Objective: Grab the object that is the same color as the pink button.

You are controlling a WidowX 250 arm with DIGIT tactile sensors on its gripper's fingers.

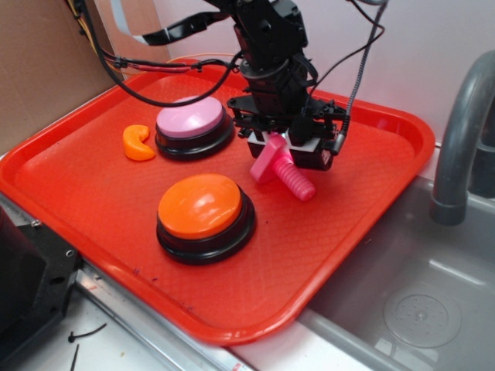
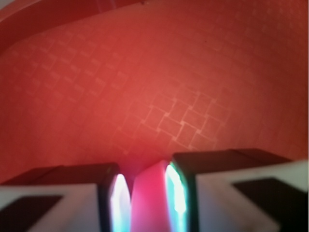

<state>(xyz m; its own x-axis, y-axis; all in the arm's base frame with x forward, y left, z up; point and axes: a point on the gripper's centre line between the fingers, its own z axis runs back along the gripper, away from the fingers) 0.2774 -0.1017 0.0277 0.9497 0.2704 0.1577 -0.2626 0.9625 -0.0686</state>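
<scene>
Pink bolt (image 1: 280,168) sits pinched between the gripper's (image 1: 283,145) closed-in fingers mid-tray (image 1: 93,193); grasp made, next lift straight up.

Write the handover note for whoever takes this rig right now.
Gripper: shut on the hot-pink toy bolt, pinching its head; the wrist view shows pink between the fingers.
Bolt: on the red tray, shaft angled down to the right; whether it has left the tray surface is unclear.
Pink button: behind and to the left, untouched. Orange button in front.
Done: correct object grasped.
Left: lift clear and confirm the hold.
</scene>
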